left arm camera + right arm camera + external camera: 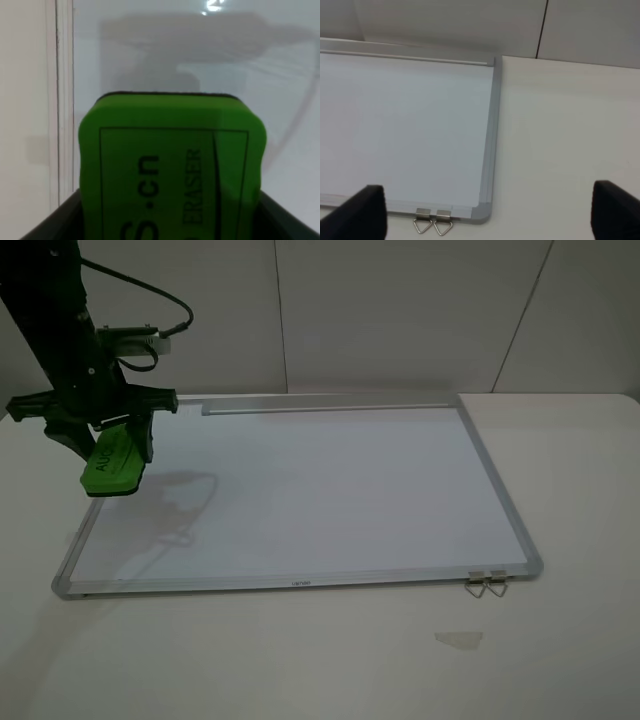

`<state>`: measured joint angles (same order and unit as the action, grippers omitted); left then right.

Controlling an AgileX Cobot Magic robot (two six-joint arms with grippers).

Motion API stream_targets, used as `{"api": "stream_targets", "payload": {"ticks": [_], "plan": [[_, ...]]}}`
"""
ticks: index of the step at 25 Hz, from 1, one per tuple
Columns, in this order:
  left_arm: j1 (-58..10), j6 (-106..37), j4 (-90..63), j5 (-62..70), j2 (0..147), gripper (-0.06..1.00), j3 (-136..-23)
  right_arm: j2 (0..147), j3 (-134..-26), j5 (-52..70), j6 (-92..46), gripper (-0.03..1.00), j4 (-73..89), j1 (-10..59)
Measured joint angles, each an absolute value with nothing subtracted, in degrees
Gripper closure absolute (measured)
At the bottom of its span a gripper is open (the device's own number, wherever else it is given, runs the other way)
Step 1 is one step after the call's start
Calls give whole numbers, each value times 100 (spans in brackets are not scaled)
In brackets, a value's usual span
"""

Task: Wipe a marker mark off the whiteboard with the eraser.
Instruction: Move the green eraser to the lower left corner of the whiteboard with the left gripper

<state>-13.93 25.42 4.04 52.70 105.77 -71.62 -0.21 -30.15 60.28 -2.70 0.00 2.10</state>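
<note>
My left gripper is shut on the green eraser and holds it just above the left edge of the whiteboard. In the left wrist view the eraser fills the space between the dark fingers, over the white surface beside the silver frame. No black marker mark shows in any view; only the arm's shadow lies on the board. My right gripper is open and holds nothing, high above the table and well away from the board's front right corner. It is out of the exterior high view.
Two metal clips hang off the board's front right edge. A grey tray strip runs along the far edge. A small scrap of clear tape lies on the table in front of the board. A white wall stands behind.
</note>
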Motion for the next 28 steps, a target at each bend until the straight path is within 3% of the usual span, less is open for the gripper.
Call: {"api": "stream_targets", "payload": {"ticks": [11,28], "plan": [[-1393,2740,574,3812,10374,35,-5132,-21,-3015,6028,-270,15,0,210],[-1067,2556,916,2880,10511,35,-5054,-21,-3015,6028,-270,15,0,210]]}}
